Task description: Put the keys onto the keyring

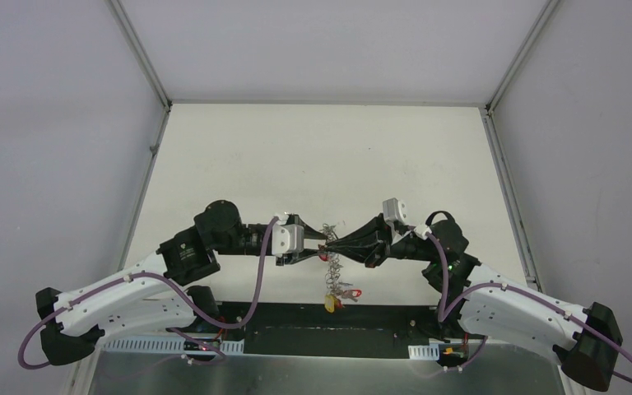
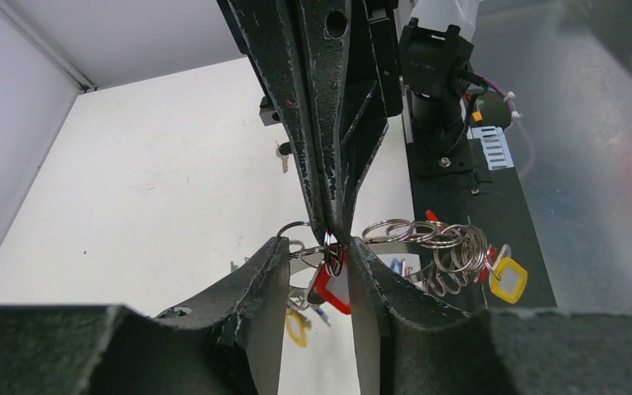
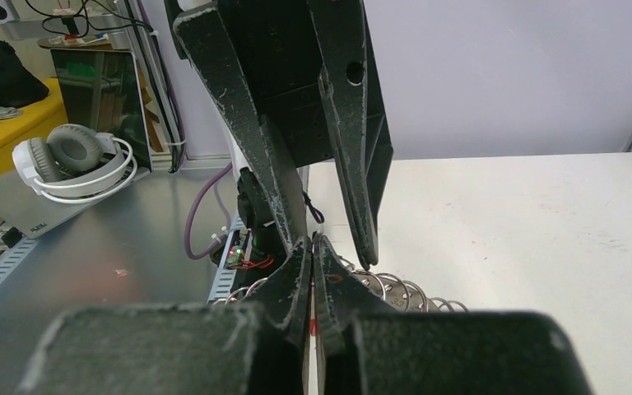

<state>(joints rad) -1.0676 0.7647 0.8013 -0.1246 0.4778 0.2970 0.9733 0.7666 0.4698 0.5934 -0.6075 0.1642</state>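
Observation:
The keyring (image 2: 428,243) hangs in the air between my two grippers, a silver band fringed with small rings and yellow, blue and red tags; it also shows in the top view (image 1: 332,267). My right gripper (image 2: 333,234) is shut on a small split ring that carries the red-tagged key (image 2: 335,290). My left gripper (image 2: 317,247) stands open around that key. The ring's band crosses its gap and passes behind one finger. In the right wrist view my right gripper (image 3: 311,247) is closed tight between the left fingers (image 3: 354,164). A small dark-headed key (image 2: 283,153) lies on the table beyond.
The white table (image 1: 321,156) stretches away behind the grippers, walled on three sides. A black strip (image 1: 321,317) and a metal shelf run along the near edge under the hanging tags. Headphones (image 3: 70,160) lie off the table.

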